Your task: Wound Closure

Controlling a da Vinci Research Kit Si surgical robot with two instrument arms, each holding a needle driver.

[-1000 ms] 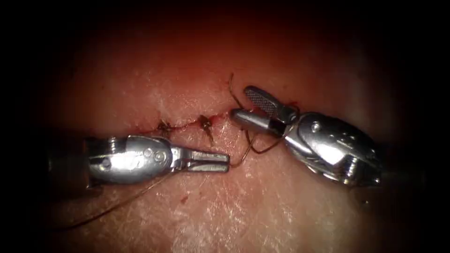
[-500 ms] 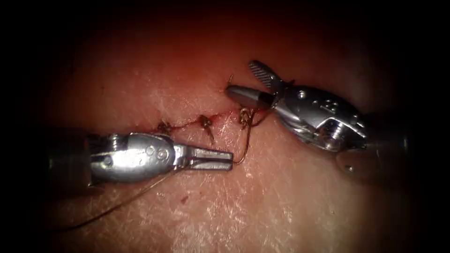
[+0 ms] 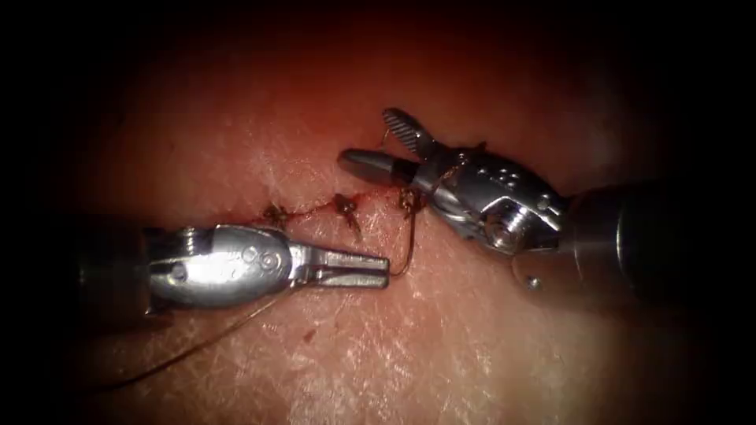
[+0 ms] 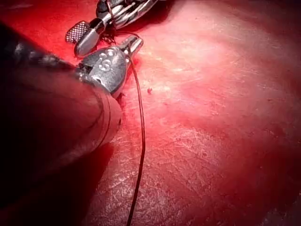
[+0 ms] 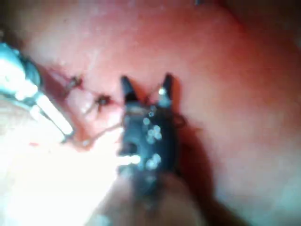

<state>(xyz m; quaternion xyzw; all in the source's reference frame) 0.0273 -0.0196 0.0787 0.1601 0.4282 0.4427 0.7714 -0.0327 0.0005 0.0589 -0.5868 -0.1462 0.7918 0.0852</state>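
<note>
Left tool (image 3: pixel 378 271), jaws pinched on the thread (image 3: pixel 408 244) below the cut (image 3: pixel 315 208), apparently keeps it taut (no needle visible), while the right tool (image 3: pixel 378 145), jaws spread and empty, has thread wound around its wrist above the tissue (image 3: pixel 378 354).

Pale pink tissue (image 3: pixel 441 354) – dark brown thread (image 3: pixel 197 346) – silver right tool (image 3: pixel 376 145)

Two silver metal needle-driver tools work over one slab of pale pink tissue (image 3: pixel 441 354): the left arm's tool (image 3: pixel 384 271), jaws pressed together, and the right arm's tool (image 3: pixel 370 142), jaws spread apart. One reddish cut (image 3: pixel 315 209) crosses the tissue, bearing three dark knots (image 3: pixel 345 205) along it. One thin brown thread (image 3: pixel 408 240) runs from the nearest knot to the left tool.
</note>
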